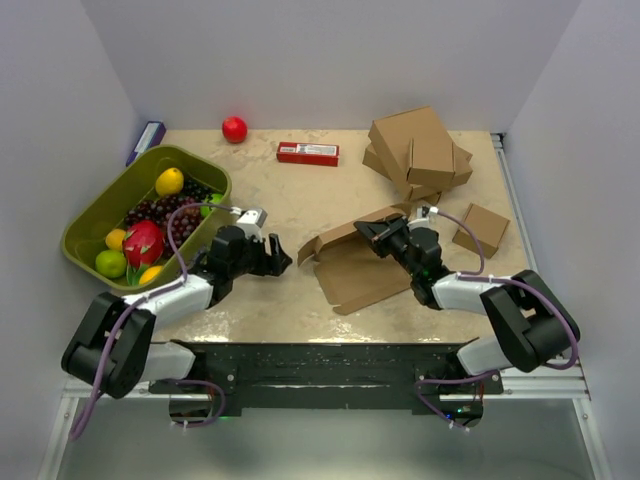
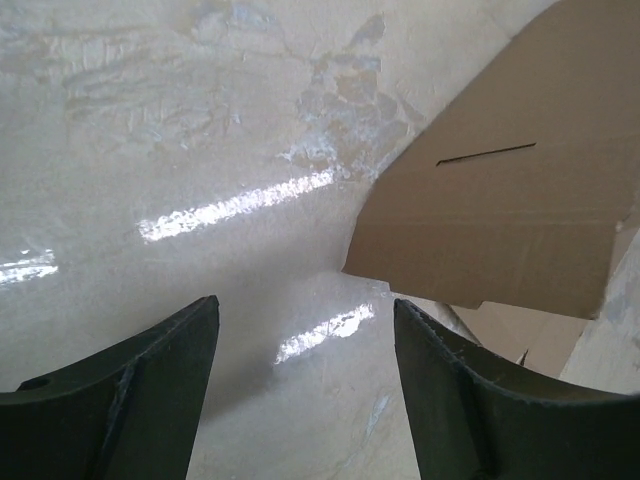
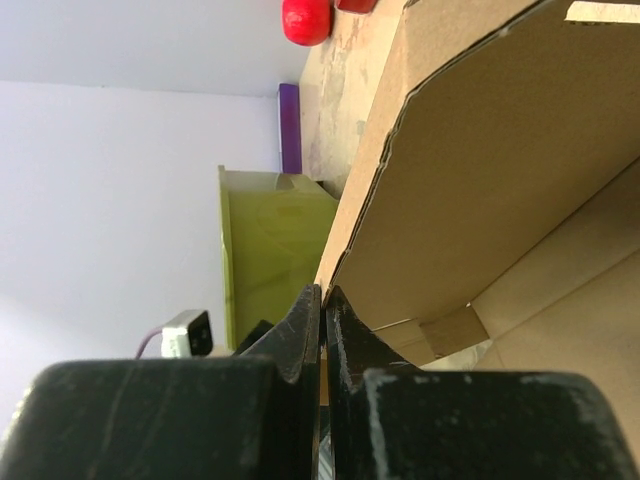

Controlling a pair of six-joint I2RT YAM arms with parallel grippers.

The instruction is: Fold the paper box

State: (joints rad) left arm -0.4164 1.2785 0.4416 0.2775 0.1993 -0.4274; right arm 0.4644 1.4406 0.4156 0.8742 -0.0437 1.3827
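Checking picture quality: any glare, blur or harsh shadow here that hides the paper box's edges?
Left wrist: streaks of glare on the glossy table, yet the paper box and its slot stay sharp. Right wrist: the right gripper fills the bottom, dark and soft, box edge crisp. Top external: even light, soft shadows, nothing washed out.

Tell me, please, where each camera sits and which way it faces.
Top external: above, behind the bases, looking down at the table, left arm, right arm.
Left wrist: on the left arm, facing the table; the open left tool frames a flap of the paper box.
Right wrist: on the right arm, facing sideways toward the green basket; the shut right tool pinches a flap.
All share the paper box.
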